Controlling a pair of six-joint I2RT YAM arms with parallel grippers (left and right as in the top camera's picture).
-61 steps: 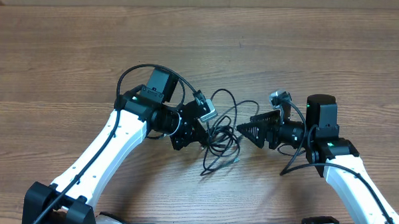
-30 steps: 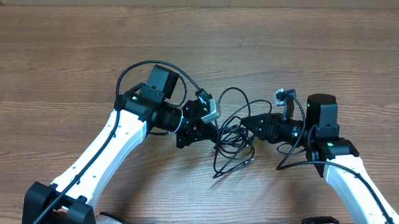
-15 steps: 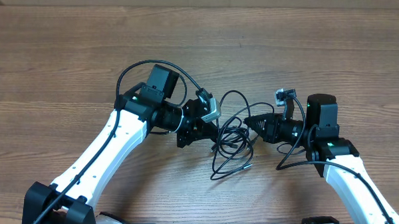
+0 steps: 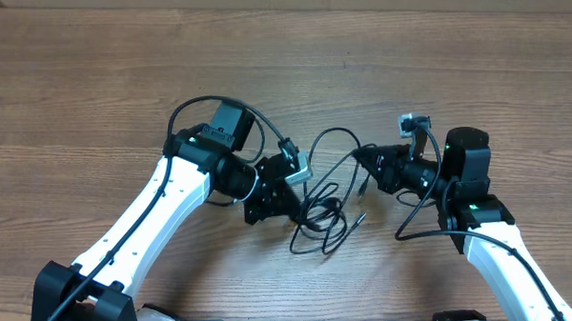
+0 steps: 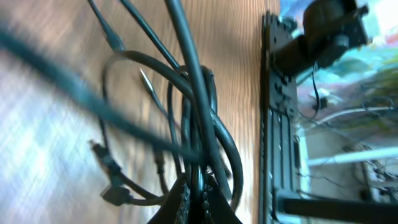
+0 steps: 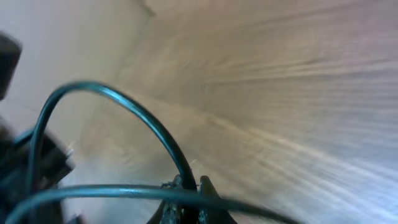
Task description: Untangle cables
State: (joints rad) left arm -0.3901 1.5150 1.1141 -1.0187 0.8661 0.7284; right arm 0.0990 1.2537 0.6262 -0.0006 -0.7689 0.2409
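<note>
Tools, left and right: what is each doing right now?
Left tool: closed, holding strands of the cables.
Right tool: closed, also holding the cables.

Pretty much mid table [image 4: 98,68], between both grippers: cables [image 4: 324,208] in loose bundle. Just left of bundle, touching it: left gripper [image 4: 301,209], clamped on strands. Up right, further back: right gripper [image 4: 360,157], pinching one strand. Behind bundle: one loop arching toward far edge. Just right of bundle, above wood: plug tip [image 4: 360,218].
</note>
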